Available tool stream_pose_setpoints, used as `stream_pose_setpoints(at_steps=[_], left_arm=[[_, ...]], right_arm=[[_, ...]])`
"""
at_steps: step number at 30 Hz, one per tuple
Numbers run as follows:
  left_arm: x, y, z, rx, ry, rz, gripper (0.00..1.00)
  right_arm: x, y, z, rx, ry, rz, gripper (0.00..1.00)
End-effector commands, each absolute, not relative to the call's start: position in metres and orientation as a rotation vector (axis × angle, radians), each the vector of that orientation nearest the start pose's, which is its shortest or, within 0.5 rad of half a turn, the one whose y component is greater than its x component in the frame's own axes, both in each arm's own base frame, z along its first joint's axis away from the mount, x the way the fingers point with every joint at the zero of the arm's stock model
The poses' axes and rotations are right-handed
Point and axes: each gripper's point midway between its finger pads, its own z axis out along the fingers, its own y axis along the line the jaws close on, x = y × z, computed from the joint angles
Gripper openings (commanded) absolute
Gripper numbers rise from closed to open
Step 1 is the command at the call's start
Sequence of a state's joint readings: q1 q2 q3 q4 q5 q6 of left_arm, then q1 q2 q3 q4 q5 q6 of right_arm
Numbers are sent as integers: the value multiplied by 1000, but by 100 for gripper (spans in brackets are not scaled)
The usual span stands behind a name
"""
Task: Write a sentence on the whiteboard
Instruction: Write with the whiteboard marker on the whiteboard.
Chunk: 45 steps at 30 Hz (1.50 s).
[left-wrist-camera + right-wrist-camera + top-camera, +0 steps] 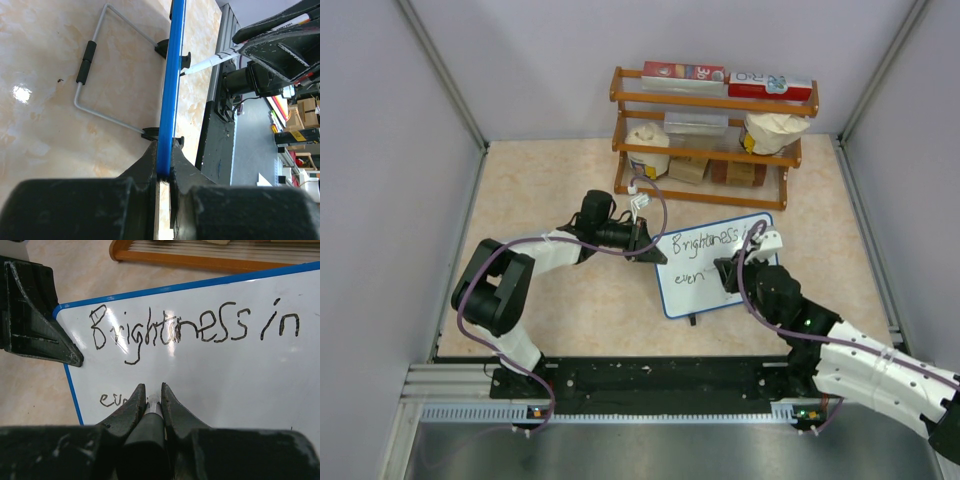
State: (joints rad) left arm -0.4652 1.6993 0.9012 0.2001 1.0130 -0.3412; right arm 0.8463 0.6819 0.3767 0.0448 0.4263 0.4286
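The whiteboard [698, 299] stands tilted on the table, its blue rim [172, 75] seen edge-on in the left wrist view. My left gripper [649, 246] [165, 150] is shut on the board's left edge. The sentence [190, 327] reads "Brightness in" on the top line. A second line [112, 400] starts with "even", left of my right fingers. My right gripper [728, 272] [151, 388] is shut on a marker [149, 427], white-barrelled [215, 59], whose tip is at the board's face on the second line.
A wooden rack [705, 100] with boxes and bags stands right behind the board. The board's wire stand [95, 65] lies on the table behind it. The black base rail [650, 385] runs along the near edge. Walls close in both sides.
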Motion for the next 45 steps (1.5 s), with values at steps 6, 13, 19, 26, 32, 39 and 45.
stream_pose_setpoints(at_steps=[6,13,19,26,32,39,45], left_arm=[[274,-298,80,790,2189,-1315,0],[273,-298,80,791,2191,-1316,0],[274,-298,80,791,2188,-1314,0],[274,-298,79,790,2191,-1315,0],[274,-298,80,789,2190,-1314,0],[274,-298,80,789,2190,-1314,0],[274,-298,79,790,2191,-1315,0]], right_arm=[[238,173,174,-25,1803,519,0],[233,170,155,-32,1855,507,0],[231,169,145,-31,1876,499,0],[227,171,139,-49,1901,513,0],[222,168,131,-56,1923,505,0],[221,170,130,-63,1934,518,0],[217,172,123,-72,1956,535,0]])
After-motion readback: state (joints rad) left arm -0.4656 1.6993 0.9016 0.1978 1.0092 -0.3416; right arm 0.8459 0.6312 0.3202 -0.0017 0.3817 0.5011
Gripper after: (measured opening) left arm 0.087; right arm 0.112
